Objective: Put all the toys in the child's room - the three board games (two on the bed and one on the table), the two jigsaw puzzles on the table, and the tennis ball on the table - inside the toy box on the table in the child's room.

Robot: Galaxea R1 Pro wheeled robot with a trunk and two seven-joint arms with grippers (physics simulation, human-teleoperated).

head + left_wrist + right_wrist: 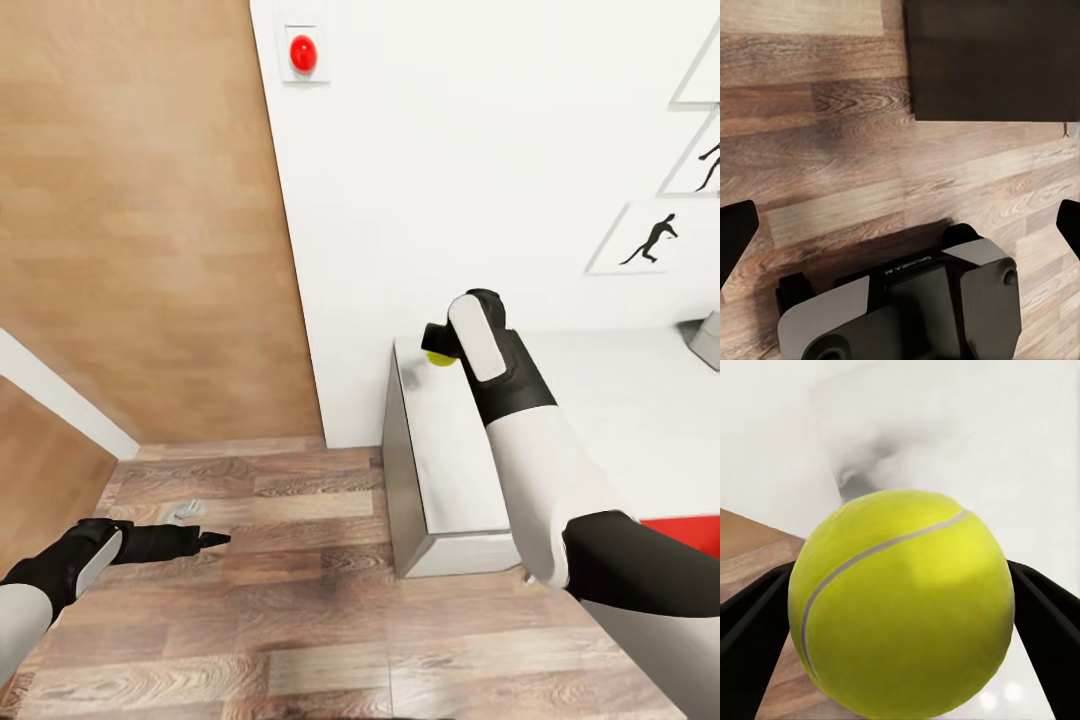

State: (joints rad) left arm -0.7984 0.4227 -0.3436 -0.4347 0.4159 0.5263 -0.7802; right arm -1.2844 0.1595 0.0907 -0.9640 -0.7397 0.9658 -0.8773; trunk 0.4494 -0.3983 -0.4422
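Right gripper (900, 607) has its fingers closed against the tennis ball (900, 607) at the table (620, 410) corner. Left gripper (215, 540) hangs spread, empty. Toy box (706, 340) awaits; delivery pending.

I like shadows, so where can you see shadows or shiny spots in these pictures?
Right wrist view: a smoky grey shadow behind the tennis ball, small bright glints on the table. Left wrist view: a soft dark shadow on the wood floor. Head view: a grey shadow on the white table by the ball, soft dark patches on the wood floor.
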